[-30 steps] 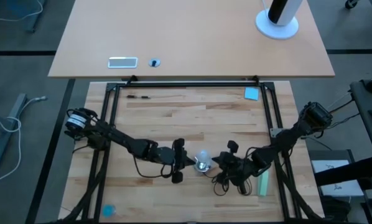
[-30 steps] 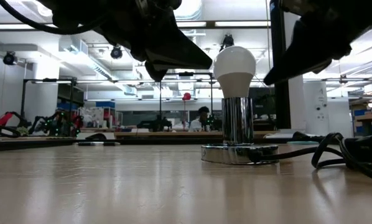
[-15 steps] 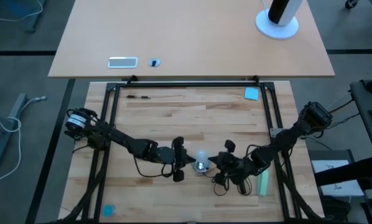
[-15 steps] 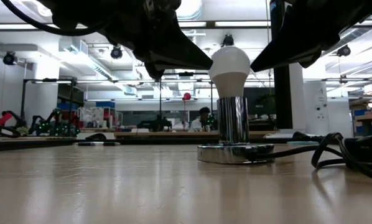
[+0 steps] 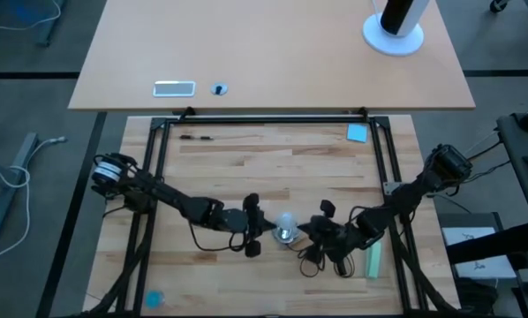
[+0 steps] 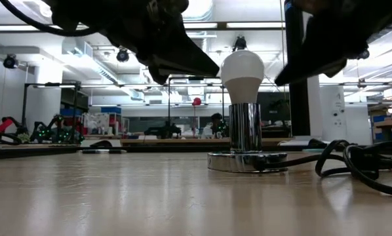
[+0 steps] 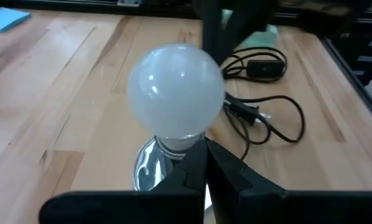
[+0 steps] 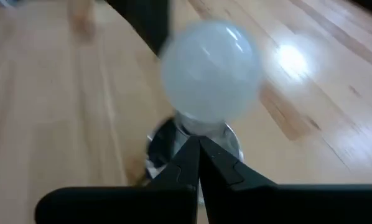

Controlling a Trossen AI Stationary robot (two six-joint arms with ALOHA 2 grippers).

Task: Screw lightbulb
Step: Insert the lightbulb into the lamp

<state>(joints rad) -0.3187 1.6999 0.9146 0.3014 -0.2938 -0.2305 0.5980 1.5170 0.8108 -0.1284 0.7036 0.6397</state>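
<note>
High view: lightbulb [image 5: 287, 221] sits upright in the socket [image 5: 286, 235] near the middle of the counter [image 5: 273, 168], toward its near edge; left tool [image 5: 266, 231] just left of it, right tool [image 5: 306, 231] just right, both with fingers pressed closed and holding nothing. Compared with a second ago the bulb and socket sit slightly further left and the right tool has followed in, so the socket base looks to have slid a bit; judgement: bulb is already seated, and the tools are nudging or steadying rather than turning. Low view: bulb stands straight on the chrome stem, left tool dark mass up-left of it, right tool up-right, small gap on both sides; the cord [image 6: 353, 167] loop on the right has bunched closer than before, which fits the base shifting. Left wrist view: closed fingers point at the bulb neck just above the socket plate, touching or nearly, cannot tell. Right wrist view: same from the other side, closed tips just below the bulb. Room: far half of the counter is open wood; cord tangle and pale green block [image 5: 373, 260] crowd the right tool's near-right side, frame rails well apart.
</note>
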